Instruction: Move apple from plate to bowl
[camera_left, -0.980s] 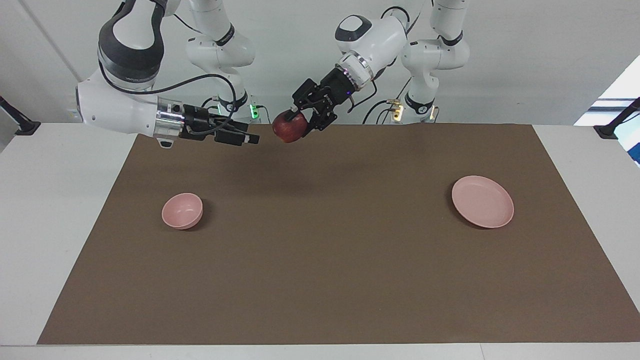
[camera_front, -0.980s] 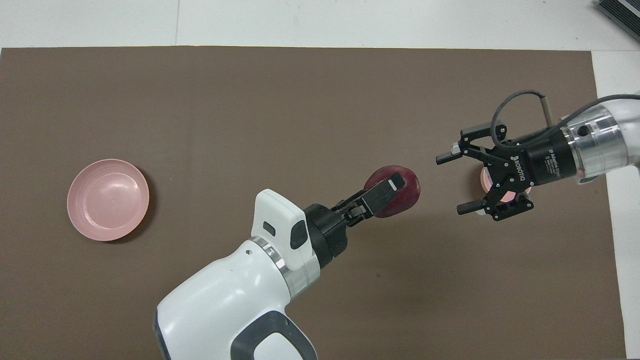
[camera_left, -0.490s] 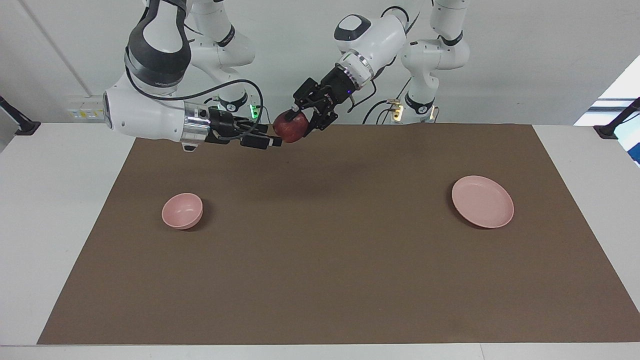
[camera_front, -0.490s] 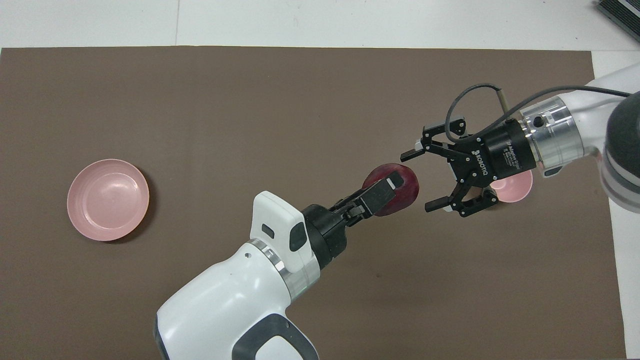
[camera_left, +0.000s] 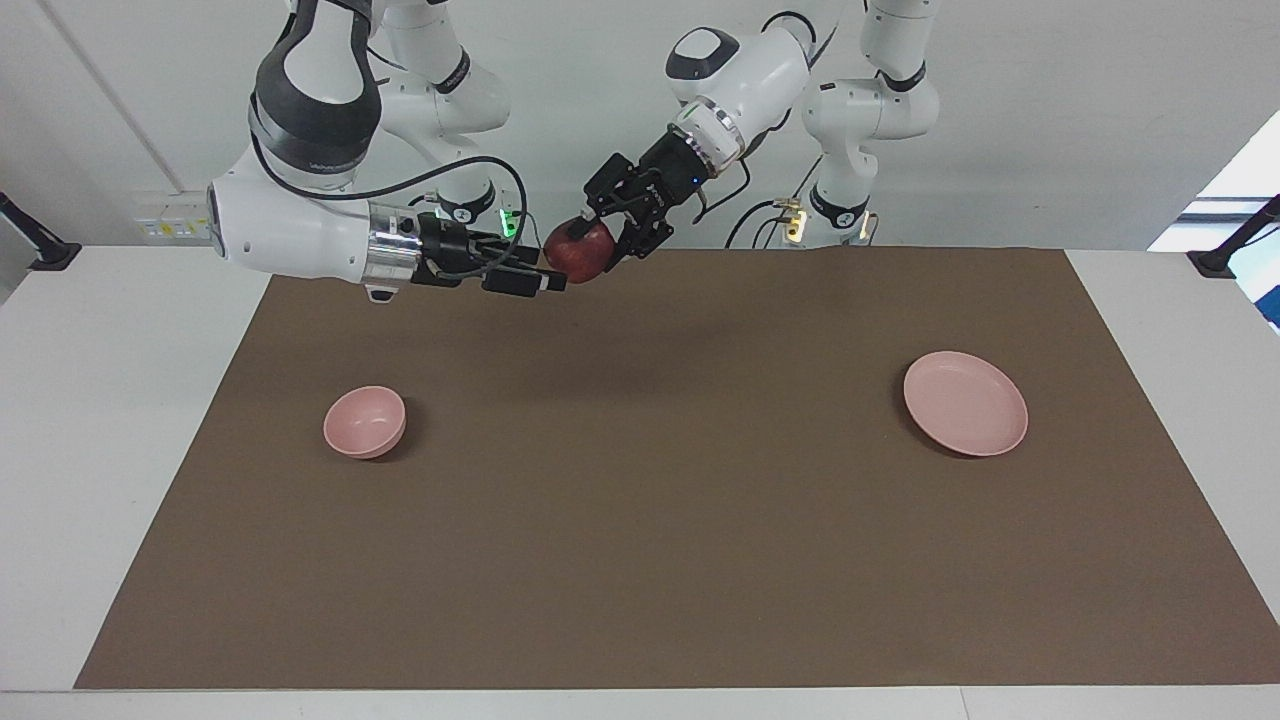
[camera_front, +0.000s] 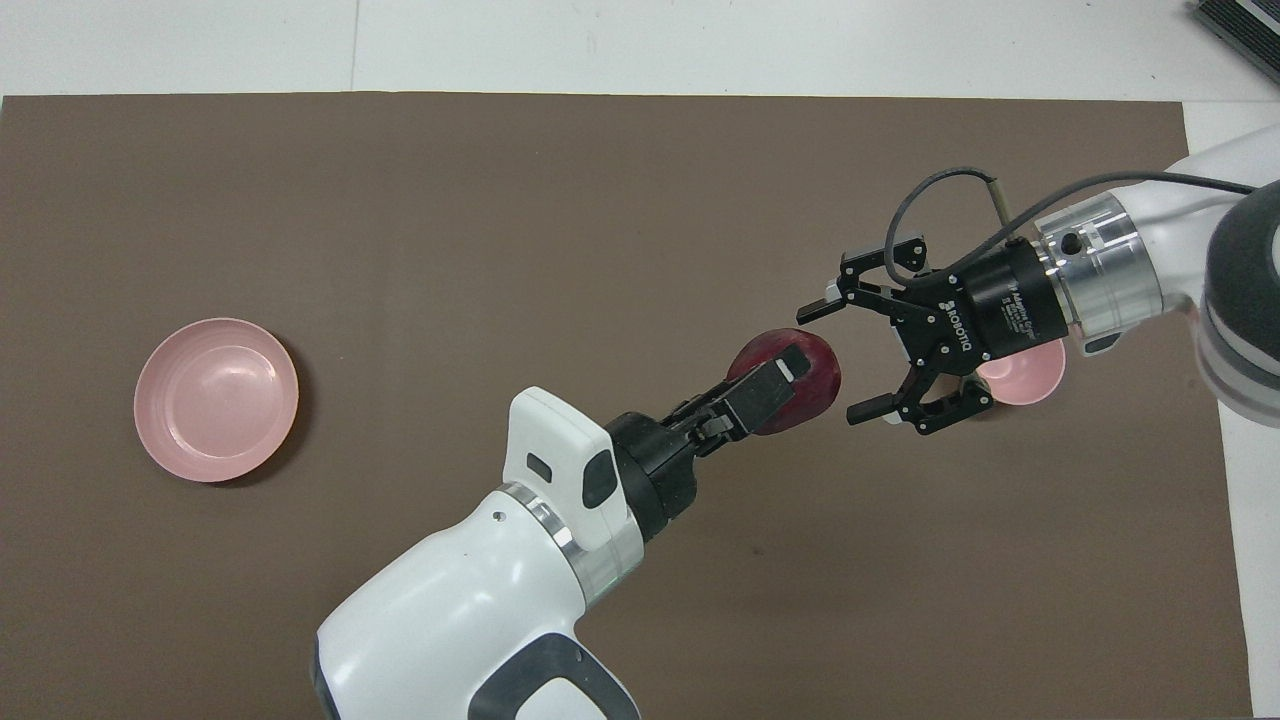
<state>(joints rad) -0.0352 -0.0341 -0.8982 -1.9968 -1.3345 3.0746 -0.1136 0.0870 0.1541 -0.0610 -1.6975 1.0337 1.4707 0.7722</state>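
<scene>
Plate (camera_left: 965, 403) and bowl (camera_left: 365, 421) both empty; apple (camera_left: 578, 251) gripped in left end effector (camera_left: 612, 237), right end effector (camera_left: 535, 276) spread open beside it.

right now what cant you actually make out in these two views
- Bowl, overhead view: mostly covered by the right gripper; the facing view shows it whole.
- Apple, overhead view: partly under the left gripper.
- Whether the open right gripper touches the apple: its fingertips look just short in the overhead view but overlap its edge in the facing view, unclear.
- Arm bases: cut off by the overhead view's edge.
</scene>
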